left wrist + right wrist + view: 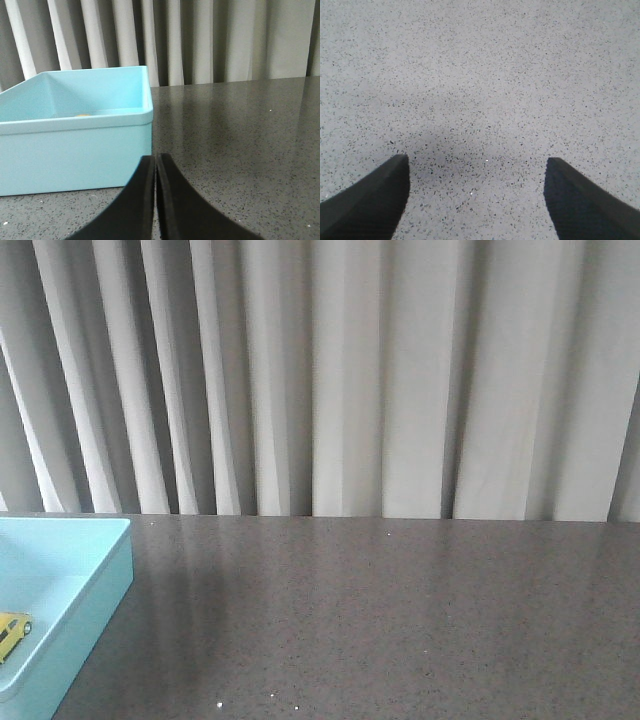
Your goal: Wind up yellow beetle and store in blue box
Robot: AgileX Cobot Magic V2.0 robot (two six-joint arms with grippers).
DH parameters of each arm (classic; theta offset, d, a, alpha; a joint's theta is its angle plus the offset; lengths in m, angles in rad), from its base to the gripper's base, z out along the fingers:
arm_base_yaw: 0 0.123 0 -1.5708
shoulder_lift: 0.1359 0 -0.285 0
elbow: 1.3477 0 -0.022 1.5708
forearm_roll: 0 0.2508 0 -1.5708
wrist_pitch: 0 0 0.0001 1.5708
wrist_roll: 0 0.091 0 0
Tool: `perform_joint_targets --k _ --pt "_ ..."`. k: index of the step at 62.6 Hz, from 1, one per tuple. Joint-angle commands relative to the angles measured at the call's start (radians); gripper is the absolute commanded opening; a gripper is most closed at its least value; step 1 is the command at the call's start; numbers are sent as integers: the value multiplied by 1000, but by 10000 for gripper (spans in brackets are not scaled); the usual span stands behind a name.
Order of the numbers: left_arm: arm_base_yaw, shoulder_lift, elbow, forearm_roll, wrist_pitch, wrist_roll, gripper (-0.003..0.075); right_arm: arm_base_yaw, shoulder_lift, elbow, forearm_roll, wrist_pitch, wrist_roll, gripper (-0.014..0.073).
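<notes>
One yellow beetle (12, 632) inside blue box (95, 585) | left tool (156, 165) clenched, empty | right tool (477, 172) released

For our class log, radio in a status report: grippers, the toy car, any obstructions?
Left gripper shut, empty, outside the blue box. Right gripper open over bare table. Yellow beetle inside the box. Nothing in the way.

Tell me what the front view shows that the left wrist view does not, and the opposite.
Only the front view shows the yellow beetle clearly, lying inside the blue box. Only the left wrist view shows the left gripper, its fingers closed together and empty, beside the box's outer wall. Both views share the box, the speckled table and the curtain.
</notes>
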Motion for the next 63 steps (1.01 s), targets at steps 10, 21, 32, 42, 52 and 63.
perform_joint_targets --k 10,21,32,42,52,63 --pt "-6 -15 -8 -9 -71 -10 -6 2 2 -23 -11 -42 1 540" --pt "-6 -15 -8 -9 -71 -10 -6 10 -110 75 -42 -157 2 540" --pt "-6 -15 -8 -9 -71 -10 -6 10 -317 273 -44 -417 49 505" --pt "-6 -15 -8 -9 -71 -10 -6 10 -511 440 -40 -606 58 395" --pt "-6 -15 -8 -9 -71 -10 -6 10 -635 590 -35 -728 60 221" --pt "-6 -15 -8 -9 -71 -10 -6 10 -682 712 -13 -868 59 96"
